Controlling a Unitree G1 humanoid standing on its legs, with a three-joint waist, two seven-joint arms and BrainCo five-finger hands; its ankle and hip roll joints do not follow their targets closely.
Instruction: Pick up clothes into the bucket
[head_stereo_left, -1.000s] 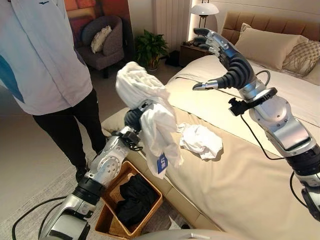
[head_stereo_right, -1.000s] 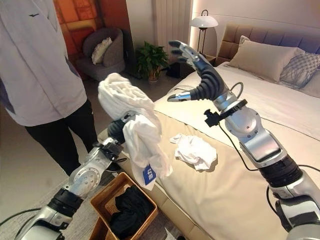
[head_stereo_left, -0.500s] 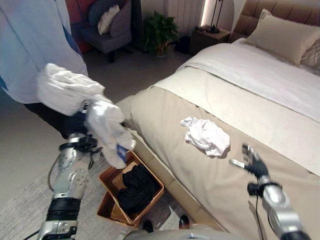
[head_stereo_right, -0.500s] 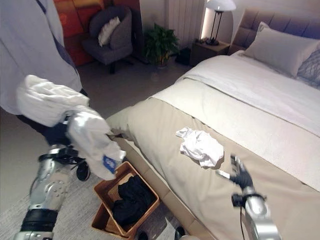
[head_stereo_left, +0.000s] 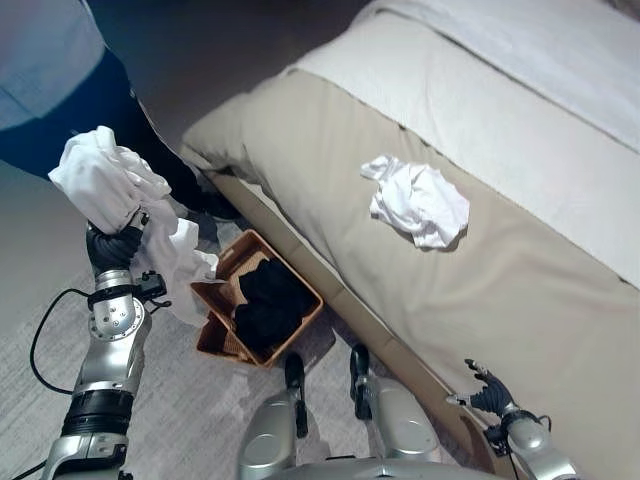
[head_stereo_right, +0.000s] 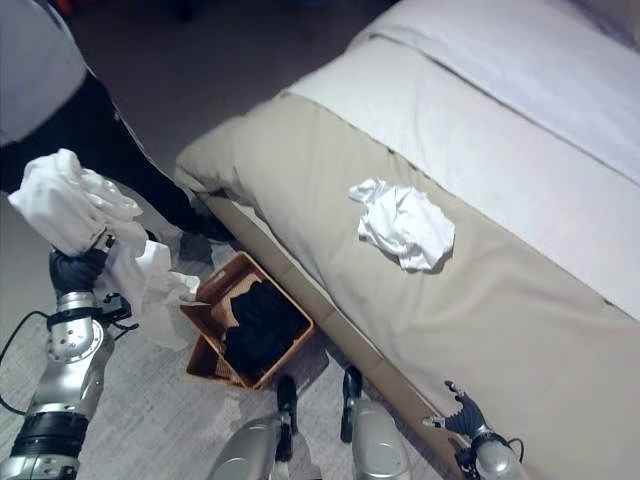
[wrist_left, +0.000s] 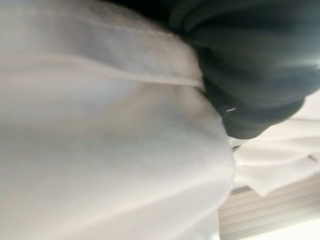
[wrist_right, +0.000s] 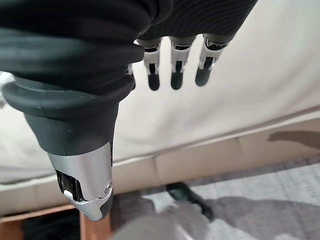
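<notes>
White garment (head_stereo_left: 110, 185) bunched over the raised left hand (head_stereo_left: 110, 245), finger grip hidden, left of wicker basket (head_stereo_left: 215, 300) holding dark clothes (head_stereo_left: 265, 300), right hand (head_stereo_left: 487, 398) relaxed open, second white garment (head_stereo_left: 418, 200) lying on bed (head_stereo_left: 520, 300).

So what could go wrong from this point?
The white garment wrapped over the left hand hangs left of the basket, not over it; released now, it would probably land on the floor. Draped cloth could also snag on the hand. A second white garment lies on the bed.
</notes>
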